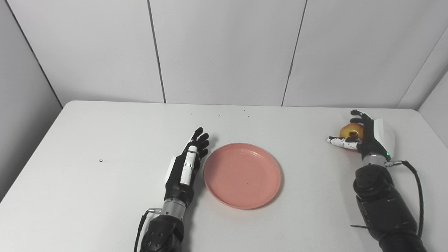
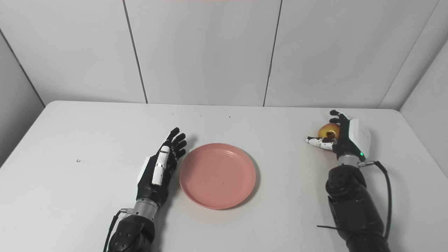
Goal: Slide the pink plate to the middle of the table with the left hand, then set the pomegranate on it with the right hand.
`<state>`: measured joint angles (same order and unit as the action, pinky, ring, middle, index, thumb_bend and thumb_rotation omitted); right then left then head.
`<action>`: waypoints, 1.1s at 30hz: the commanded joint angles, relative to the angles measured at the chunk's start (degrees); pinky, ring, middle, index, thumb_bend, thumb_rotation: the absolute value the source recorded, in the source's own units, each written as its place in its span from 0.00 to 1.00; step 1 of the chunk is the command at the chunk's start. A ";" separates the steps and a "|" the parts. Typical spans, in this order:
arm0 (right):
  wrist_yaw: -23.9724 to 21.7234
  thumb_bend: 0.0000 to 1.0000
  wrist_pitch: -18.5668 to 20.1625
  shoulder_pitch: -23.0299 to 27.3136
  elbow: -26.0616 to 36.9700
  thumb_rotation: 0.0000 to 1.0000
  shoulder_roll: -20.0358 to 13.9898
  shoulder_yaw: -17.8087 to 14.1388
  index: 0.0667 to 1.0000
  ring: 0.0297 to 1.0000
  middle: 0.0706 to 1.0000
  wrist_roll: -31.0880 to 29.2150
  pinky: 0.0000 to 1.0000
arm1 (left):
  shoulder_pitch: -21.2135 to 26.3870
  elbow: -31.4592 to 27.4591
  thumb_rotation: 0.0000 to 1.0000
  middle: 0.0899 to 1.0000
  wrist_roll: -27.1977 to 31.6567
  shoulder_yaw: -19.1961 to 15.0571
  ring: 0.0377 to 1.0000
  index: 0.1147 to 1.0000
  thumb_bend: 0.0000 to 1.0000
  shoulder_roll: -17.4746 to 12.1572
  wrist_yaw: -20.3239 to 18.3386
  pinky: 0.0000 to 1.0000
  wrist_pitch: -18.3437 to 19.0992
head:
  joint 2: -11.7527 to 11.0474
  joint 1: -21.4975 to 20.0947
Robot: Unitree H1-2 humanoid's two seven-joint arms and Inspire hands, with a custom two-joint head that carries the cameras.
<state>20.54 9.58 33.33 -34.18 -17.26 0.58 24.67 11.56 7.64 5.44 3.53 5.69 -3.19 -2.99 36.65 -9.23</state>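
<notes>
Right robot hand (image 1: 362, 138) is curled round the pomegranate (image 1: 350, 132) far right on the desk (image 1: 105, 140), thumb stretched out in front toward the middle, fingers arched over the top. Looks like it's closing on the fruit, but can't tell if it's actually gripping or lifted yet (fruit seems to sit at desk level, contact underneath is hidden by the thumb). Left robot hand (image 1: 187, 164) lies flat w/ fingers straight and a bit apart, holding nothing, its edge just beside the plate's left rim, maybe touching.

Plate (image 1: 242, 175) is roughly mid-desk already, slightly toward the near edge, so imo the slide part is done or nearly.

Key relation for the next move: plate lies to the left of the right robot hand and a bit nearer the robot, well apart, bare desk between. So it's a lift-and-carry inward w/ the right arm; the left one should prob stay clear of the rim.

Views: basically the same scene. Right eye view shows the gap between left robot hand and plate a little clearer; neither shows the fruit's underside.
</notes>
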 commanded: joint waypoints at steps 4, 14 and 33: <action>1.68 0.52 -2.39 0.62 -0.04 0.00 -0.61 -0.10 0.54 0.40 0.44 -0.40 0.42 | 0.47 -1.03 1.00 0.92 -0.19 0.24 0.93 0.90 0.30 0.29 -0.28 0.94 -1.02 | -0.17 0.13; 2.56 0.52 -3.10 0.30 0.62 0.00 -0.45 -0.23 0.50 0.38 0.42 -1.01 0.34 | 0.42 -1.18 1.00 0.92 -0.08 0.29 0.93 0.90 0.30 0.63 -0.22 0.94 -0.82 | -0.21 0.32; 5.16 0.51 -8.85 -5.16 17.42 0.00 3.34 -0.76 0.50 0.39 0.45 -1.26 0.36 | -0.08 -1.78 1.00 0.92 -0.59 0.55 0.93 0.89 0.30 0.54 -0.01 0.94 -0.97 | -0.66 1.00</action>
<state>25.26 3.27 26.89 -19.64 -13.77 -0.09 22.55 11.20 7.15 5.28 3.81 5.72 -3.15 -2.96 36.12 -8.26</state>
